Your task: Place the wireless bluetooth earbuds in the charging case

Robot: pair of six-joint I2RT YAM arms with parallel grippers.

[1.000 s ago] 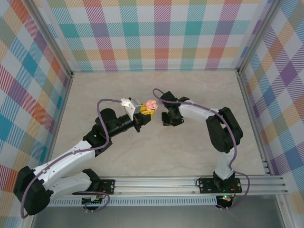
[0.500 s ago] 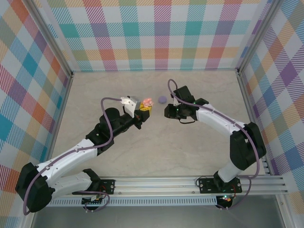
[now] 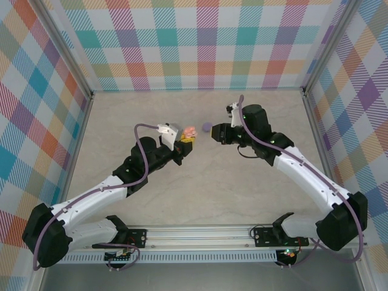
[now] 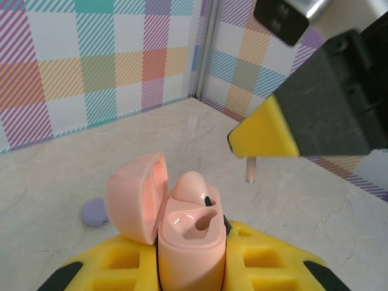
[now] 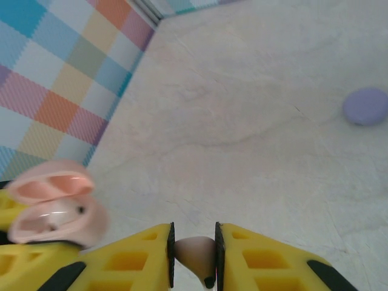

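My left gripper is shut on the pink charging case, held upright with its lid swung open to the left. One pink earbud sits in the far slot; the near slot is empty. My right gripper is shut on the second pink earbud, with the earbud's dark tip pointing down. In the left wrist view that earbud's stem hangs below the right yellow finger, above and to the right of the case, apart from it. The right gripper faces the case across a short gap.
A small purple round disc lies on the marble table between and just beyond the two grippers; it is also visible as the disc and disc. Checked walls close in the table on three sides.
The right arm has swung outward and farther back, its gripper lifting the earbud up toward the case's height. The left gripper moved slightly lower. The purple disc came into view.
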